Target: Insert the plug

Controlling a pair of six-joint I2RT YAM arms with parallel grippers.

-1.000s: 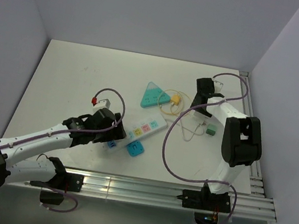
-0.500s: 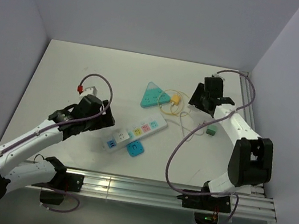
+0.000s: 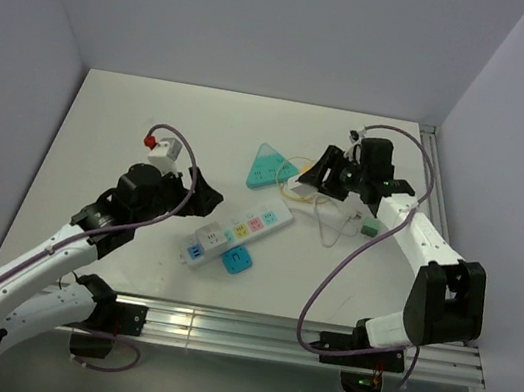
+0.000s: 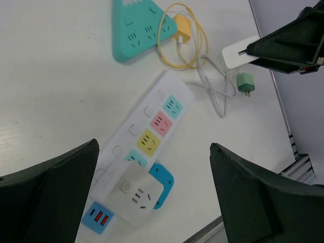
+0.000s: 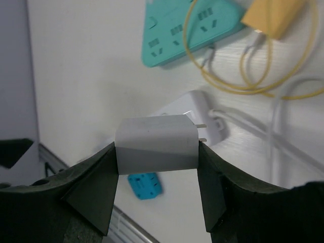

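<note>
The right pincer point(image 3: 329, 173) is part-way closed on the white plug point(image 5: 156, 144). Its fingers press the block's two flat sides and the two prongs stick out free. It holds the plug off the desk point(image 3: 133, 123), at about 2 o'clock from the white power strip point(image 3: 241, 231) and just beside the yellow cable loop point(image 4: 179, 45). The left pincer point(image 3: 200, 191) is spread wide and holds nothing, at about 10 o'clock of the strip. A second ago the left pincer was low over the strip's near end, and it has since drawn back. The right pincer has swung from the desk's 3 o'clock edge toward the middle.
</note>
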